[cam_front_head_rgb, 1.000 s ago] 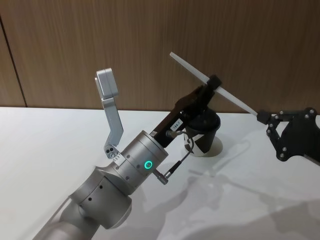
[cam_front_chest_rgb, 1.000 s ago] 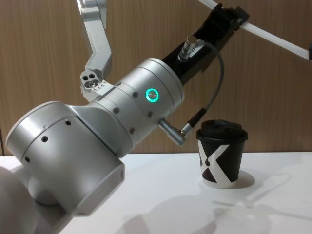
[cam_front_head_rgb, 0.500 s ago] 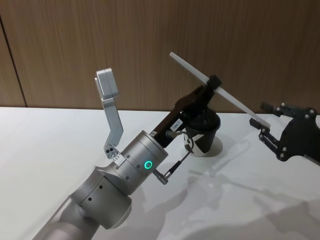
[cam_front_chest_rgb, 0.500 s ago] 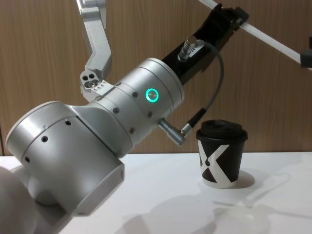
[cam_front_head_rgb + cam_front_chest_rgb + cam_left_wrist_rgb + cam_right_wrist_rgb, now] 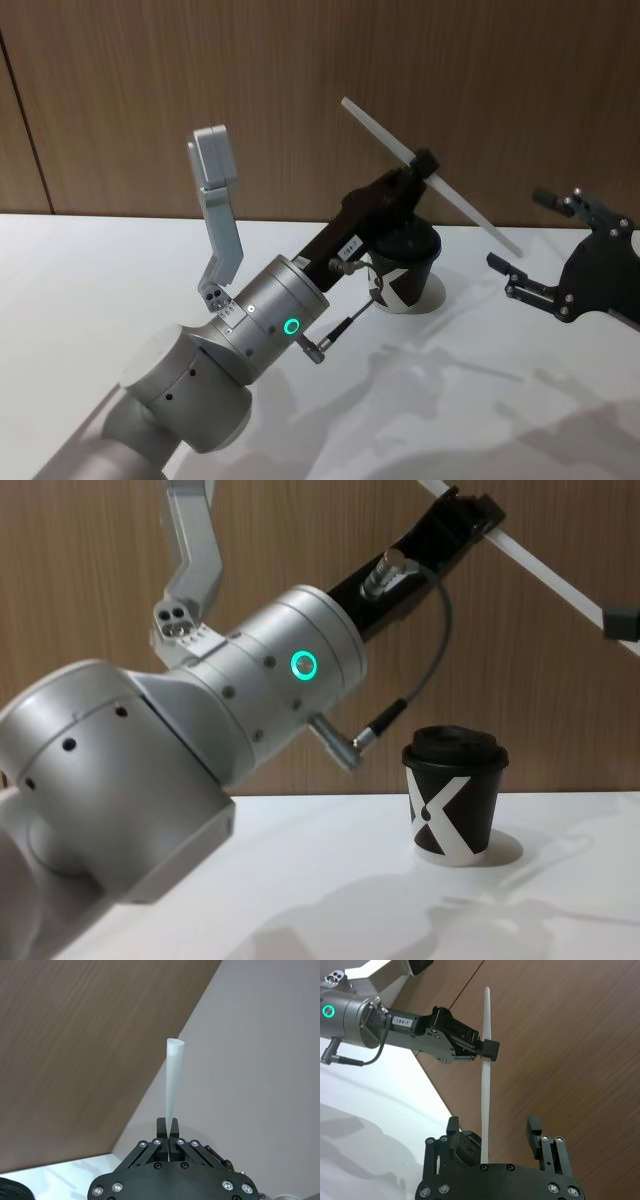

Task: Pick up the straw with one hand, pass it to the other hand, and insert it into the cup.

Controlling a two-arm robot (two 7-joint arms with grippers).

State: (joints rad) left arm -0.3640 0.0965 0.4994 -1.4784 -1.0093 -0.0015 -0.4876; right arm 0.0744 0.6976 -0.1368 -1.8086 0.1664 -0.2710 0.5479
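My left gripper (image 5: 428, 165) is shut on the middle of the long white straw (image 5: 460, 205), held slanted in the air above the black cup (image 5: 408, 272). The cup (image 5: 455, 802) stands upright on the table with its domed lid on and a white X mark. In the left wrist view the straw (image 5: 173, 1082) rises from the shut fingertips (image 5: 162, 1126). My right gripper (image 5: 522, 230) stands wide open around the straw's lower end without touching it. From the right wrist the straw (image 5: 484, 1075) runs between the spread fingers (image 5: 453, 1127) up to the left gripper (image 5: 488, 1050).
The white table (image 5: 90, 290) lies under both arms, with a wood-panelled wall (image 5: 150, 90) close behind it. My silver left arm (image 5: 250, 335) reaches across the middle of the table in front of the cup.
My right gripper has opened and let go of the straw's lower end, drawing slightly away. The left gripper keeps the straw, and its arm has shifted a little.
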